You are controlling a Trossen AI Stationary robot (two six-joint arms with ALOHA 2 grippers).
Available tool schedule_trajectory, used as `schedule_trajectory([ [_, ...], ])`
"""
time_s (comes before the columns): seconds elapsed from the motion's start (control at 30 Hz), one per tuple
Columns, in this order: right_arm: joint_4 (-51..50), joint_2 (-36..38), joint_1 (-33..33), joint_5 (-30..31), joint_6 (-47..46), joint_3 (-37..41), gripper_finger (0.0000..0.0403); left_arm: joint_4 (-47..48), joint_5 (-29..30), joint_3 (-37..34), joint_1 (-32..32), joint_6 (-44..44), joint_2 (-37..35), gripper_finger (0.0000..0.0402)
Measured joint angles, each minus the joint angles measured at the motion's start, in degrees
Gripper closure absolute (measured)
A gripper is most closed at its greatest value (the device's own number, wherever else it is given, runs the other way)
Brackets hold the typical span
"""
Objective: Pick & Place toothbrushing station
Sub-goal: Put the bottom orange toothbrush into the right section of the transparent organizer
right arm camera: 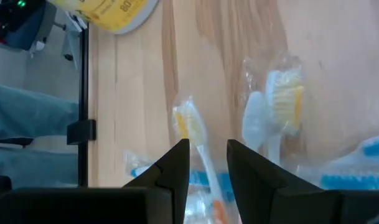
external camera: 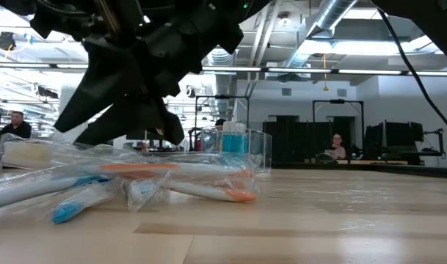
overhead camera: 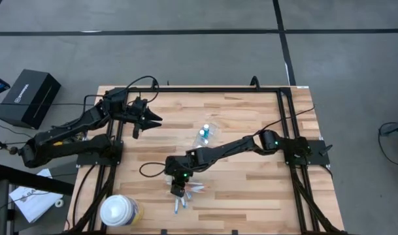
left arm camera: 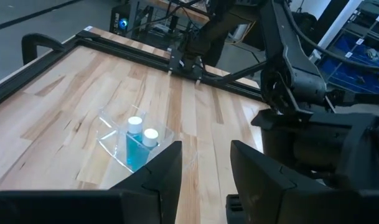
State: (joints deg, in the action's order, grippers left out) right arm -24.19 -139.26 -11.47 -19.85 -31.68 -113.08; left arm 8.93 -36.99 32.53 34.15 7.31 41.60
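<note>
Currently right gripper [overhead camera: 178, 190], fingers slightly apart and empty, hovers directly above the wrapped toothbrushes [right arm camera: 195, 134]: pick step, next needs lowering and closing on one; left gripper [overhead camera: 151, 119] idles apart.

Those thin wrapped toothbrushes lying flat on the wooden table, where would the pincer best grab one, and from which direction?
Probably at mid-handle, straight down from above. The slim wrapped toothbrushes lie flat in a loose pile on the wooden table, so only their upper sides are free. The handle is narrow enough to fit between the fingers set across it. The right pincer hovers there, jaws apart, over a yellow-bristled brush.
</note>
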Motion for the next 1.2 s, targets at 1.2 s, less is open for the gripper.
schedule_trajectory([
  [1.2,-0.59,-0.74,1.41,-4.2,2.32,0.0,0.0395,0.02,-0.03,0.0,0.0,0.13,0.02,0.027],
])
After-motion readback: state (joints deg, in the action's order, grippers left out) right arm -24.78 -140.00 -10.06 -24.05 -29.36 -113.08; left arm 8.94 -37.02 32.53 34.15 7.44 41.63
